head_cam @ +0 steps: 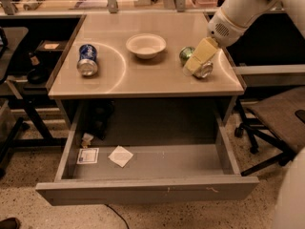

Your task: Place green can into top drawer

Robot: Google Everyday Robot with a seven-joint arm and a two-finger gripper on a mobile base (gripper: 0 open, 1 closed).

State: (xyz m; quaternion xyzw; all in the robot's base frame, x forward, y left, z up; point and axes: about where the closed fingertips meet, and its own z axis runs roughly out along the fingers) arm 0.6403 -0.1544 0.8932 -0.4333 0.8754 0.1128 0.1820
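The green can (186,55) lies on its side on the desk top (143,80), right of the middle, with a silver end facing the front. My gripper (197,62) comes down from the upper right on a white arm and lies across the can, hiding most of it. The top drawer (147,191) is pulled wide open below the desk, its flat grey front panel nearest the camera.
A white bowl (146,45) sits mid-desk and a blue-and-white can (88,60) lies at the left. In the drawer are a folded white paper (120,156) and a small card (87,155). An office chair (276,116) stands at the right, and dark furniture at the left.
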